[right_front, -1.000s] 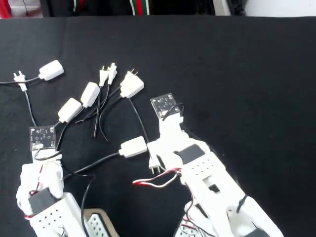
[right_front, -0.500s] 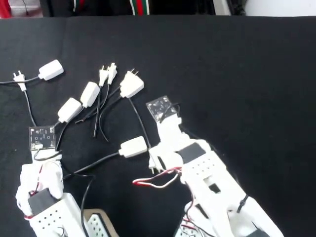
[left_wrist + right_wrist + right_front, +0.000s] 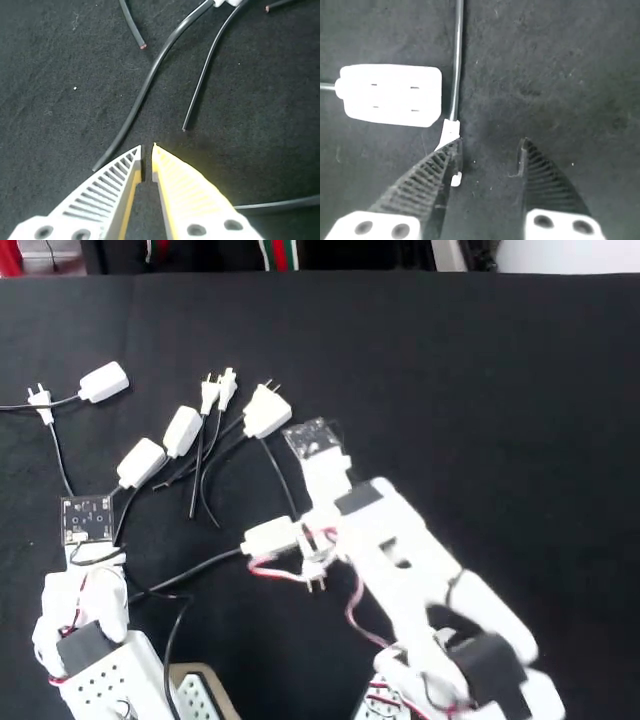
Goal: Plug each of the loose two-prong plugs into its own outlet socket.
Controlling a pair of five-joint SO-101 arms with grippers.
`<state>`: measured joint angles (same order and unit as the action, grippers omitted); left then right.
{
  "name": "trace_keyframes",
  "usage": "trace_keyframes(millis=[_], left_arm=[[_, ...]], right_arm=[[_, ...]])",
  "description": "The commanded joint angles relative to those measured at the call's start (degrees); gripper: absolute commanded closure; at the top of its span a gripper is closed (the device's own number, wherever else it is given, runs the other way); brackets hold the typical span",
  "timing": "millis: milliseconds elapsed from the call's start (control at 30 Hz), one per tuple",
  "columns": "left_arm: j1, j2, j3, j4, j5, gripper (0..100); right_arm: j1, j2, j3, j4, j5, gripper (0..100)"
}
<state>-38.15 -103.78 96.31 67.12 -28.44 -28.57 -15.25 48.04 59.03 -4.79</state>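
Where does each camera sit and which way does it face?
High view: fixed overhead, facing down at the table; left arm, right arm show.
Left wrist view: on that wrist, facing down past the left gripper at cables.
Right wrist view: likewise, past the right gripper at an outlet socket.
Shared: high view shows that socket too.

I have my left end effector (image 3: 147,147) low over the dark desk (image 3: 60,100), its grey and yellow fingers drawn nearly tip to tip with nothing between them. Ahead lie a long cable (image 3: 150,85) running diagonally, a thin cable (image 3: 205,70) ending near the tips, and a cut end (image 3: 143,46) farther off.
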Motion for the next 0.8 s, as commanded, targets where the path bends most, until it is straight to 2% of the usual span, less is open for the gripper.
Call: trace_keyframes(millis=[0,400,467,767], left_arm=[[0.48,-0.62,1.01,0.62,-0.35,95],[0.04,-0.62,1.01,0.79,-0.44,95],[0.04,-0.62,1.01,0.7,-0.44,95],[0.57,-0.62,1.01,0.53,-0.62,95]], right_arm=[[-2.37,3.82,-6.73,5.36,-0.62,81.4],[-4.75,1.54,-4.88,8.62,0.7,81.5],[-4.48,1.54,-5.23,10.55,2.9,81.5],[-2.2,2.07,-6.64,10.02,2.99,81.5]])
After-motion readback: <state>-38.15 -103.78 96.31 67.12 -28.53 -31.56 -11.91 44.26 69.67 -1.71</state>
